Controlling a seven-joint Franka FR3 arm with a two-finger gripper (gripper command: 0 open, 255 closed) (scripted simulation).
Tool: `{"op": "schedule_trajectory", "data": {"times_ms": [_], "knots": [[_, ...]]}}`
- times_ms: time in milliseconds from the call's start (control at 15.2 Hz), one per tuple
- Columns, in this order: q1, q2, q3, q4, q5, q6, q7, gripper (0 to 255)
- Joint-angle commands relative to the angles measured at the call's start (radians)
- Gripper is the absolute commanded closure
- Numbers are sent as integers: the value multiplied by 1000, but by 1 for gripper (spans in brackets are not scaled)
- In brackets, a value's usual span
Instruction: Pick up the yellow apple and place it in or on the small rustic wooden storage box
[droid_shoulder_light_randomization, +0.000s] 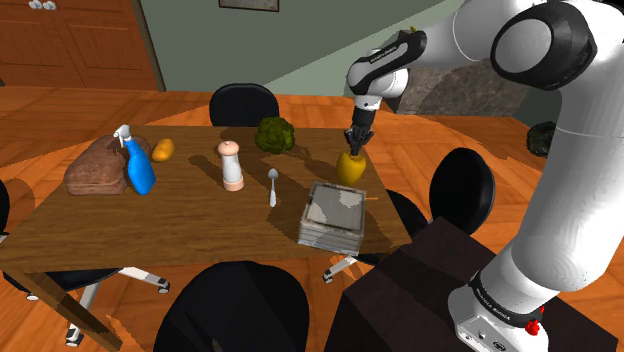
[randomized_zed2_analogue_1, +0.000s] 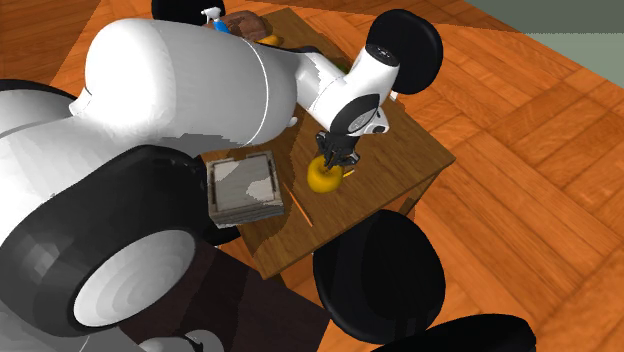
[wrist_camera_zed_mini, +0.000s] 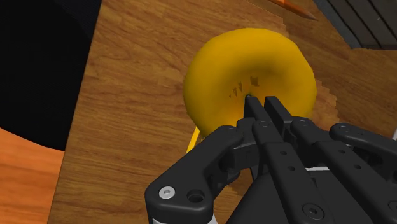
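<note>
One yellow apple (droid_shoulder_light_randomization: 351, 168) sits on the table (droid_shoulder_light_randomization: 200, 225) just beside the grey box (droid_shoulder_light_randomization: 332, 216). Gripper (wrist_camera_zed_mini: 261, 100) fingers are together, tips at the apple's top dimple.

1. The shoulder view looks from beside the stand (droid_shoulder_light_randomization: 400, 290), down across the bench (droid_shoulder_light_randomization: 200, 215).
2. The second exterior view looks down from high up, right behind the big arm (randomized_zed2_analogue_1: 180, 90).
3. The wrist view sits very close above the yellow apple (wrist_camera_zed_mini: 251, 70).
4. All three see that apple on the bench.
</note>
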Motion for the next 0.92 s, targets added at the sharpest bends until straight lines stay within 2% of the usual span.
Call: {"op": "schedule_trajectory", "data": {"times_ms": [0,858], "knots": [[0,-11,-1,8,-4,-19,4,255],[2,-88,-9,84,-30,-167,38,255]]}}
